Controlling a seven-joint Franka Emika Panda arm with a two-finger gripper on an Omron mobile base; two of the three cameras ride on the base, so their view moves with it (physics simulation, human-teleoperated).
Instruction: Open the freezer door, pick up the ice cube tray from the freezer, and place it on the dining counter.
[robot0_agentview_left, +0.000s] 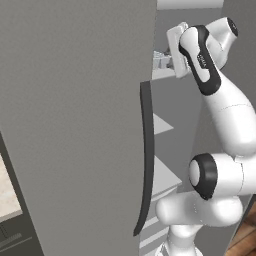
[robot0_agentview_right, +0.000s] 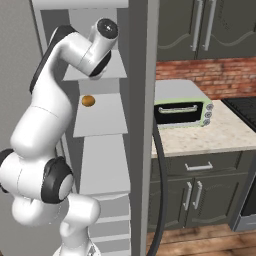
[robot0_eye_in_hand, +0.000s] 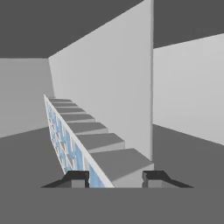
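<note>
The freezer door (robot0_agentview_left: 75, 125) stands swung open, and its long dark handle (robot0_agentview_left: 146, 165) faces me. My arm reaches into the freezer (robot0_agentview_right: 102, 120) at an upper shelf. In the hand view the ice cube tray (robot0_eye_in_hand: 83, 131) runs away from the hand, pale blue-white with grey compartments. Its near end fills the gap between the two fingertips (robot0_eye_in_hand: 76, 178). My gripper (robot0_eye_in_hand: 114, 178) is shut on that end. From the left base view the gripper (robot0_agentview_left: 162, 61) sits just inside the freezer, past the door's edge. The dining counter is out of view.
A small orange item (robot0_agentview_right: 88, 101) lies on a lower freezer shelf. The neighbouring grey door (robot0_agentview_right: 143, 125) stands close on the arm's right. Beyond it, a green toaster oven (robot0_agentview_right: 182, 112) sits on a beige counter (robot0_agentview_right: 220, 135). A beige stone top (robot0_agentview_left: 7, 195) shows left of the open door.
</note>
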